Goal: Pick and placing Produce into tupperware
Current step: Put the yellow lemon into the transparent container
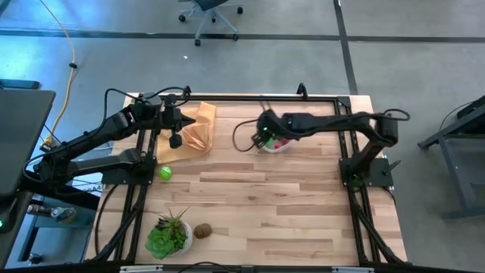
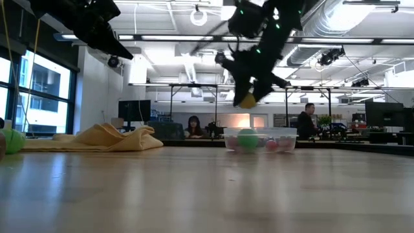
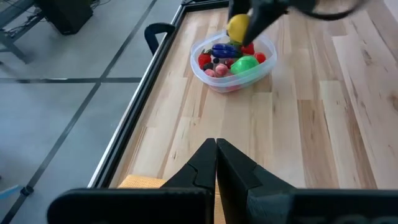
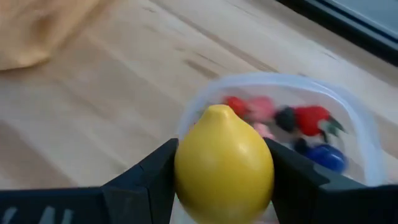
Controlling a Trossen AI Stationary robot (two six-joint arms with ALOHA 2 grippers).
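The right claw (image 4: 224, 180) is clamped on a yellow lemon (image 4: 224, 163), held above the tub (image 1: 274, 145) near the surface's (image 1: 303, 220) far edge; the tub already holds red, pink, green and blue pieces; the left claw (image 3: 216, 163), fingers together and holding nothing, hangs over the far left corner beside the cloth (image 1: 198, 125); a green ball (image 1: 165, 173) lies near the left edge; a brown piece (image 1: 202, 230) sits beside the plant (image 1: 167, 235) near the front edge.
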